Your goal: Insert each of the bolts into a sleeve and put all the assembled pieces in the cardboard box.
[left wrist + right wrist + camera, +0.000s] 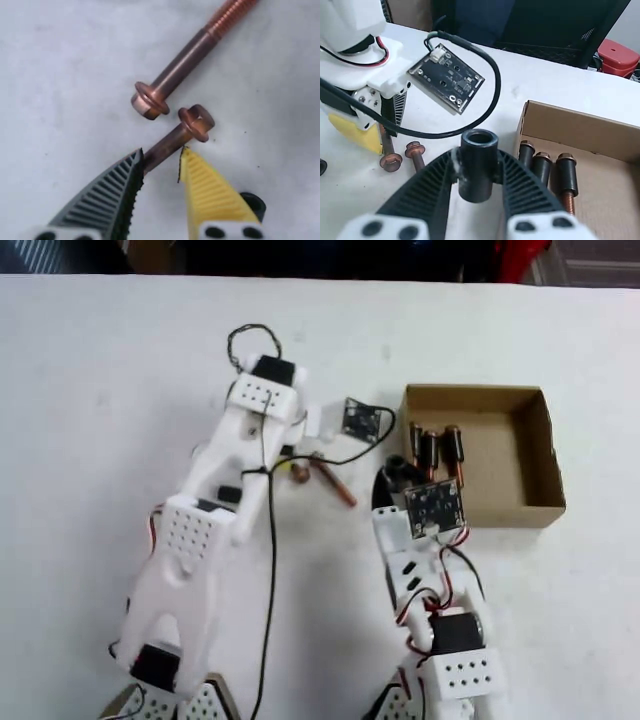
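table (100, 360), white, both arms over it. cardboard box (475, 392) sat just beside the right arm, with three assembled pieces (432, 447) side by side against its left wall.

right gripper (477, 161) was clamped on a black sleeve (479, 145), held upright with the bore open at the top, next to the box's near corner.

left gripper (160, 162) straddled the shank of the held bolt (192, 127) just behind its flange. the dark finger was clearly on the shank. contact on the yellow side was harder to make out, but it read as a closed grip. the bolt's head pointed out past the fingertips and its other end ran back between the fingers, hidden.

loose bolt (200, 55) lay flat on the table, its head just beside the held bolt's head, apparently not touching.

judgement, step in hand: mating held bolt to sleeve.
- lift straight up first, so the flange does not drag the loose bolt.
- the head leads now and the threaded end must enter the bore, so the bolt needs turning.
- line up the axes before pushing, and keep the sleeve clamp firm and clear of the box wall.
- risk: the grip close to the flange could let the bolt pivot.
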Available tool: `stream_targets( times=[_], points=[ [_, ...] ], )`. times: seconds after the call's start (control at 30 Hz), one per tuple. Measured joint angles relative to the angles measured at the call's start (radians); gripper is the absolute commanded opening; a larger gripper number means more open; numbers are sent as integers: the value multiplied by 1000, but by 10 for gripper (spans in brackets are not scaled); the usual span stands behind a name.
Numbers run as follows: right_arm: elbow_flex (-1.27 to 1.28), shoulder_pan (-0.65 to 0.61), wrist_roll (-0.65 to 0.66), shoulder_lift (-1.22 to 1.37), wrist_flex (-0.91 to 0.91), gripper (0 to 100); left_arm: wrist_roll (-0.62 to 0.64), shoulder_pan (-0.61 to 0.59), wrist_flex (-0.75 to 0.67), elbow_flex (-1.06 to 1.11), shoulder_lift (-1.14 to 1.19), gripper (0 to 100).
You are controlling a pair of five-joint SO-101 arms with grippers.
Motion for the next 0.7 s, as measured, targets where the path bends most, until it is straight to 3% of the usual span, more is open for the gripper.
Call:
stream_targets(
  times=[0.7],
  points=[
    [0, 5, 0, 0, 0, 17, 3, 68, 83, -5, 15, 22]
  ],
)
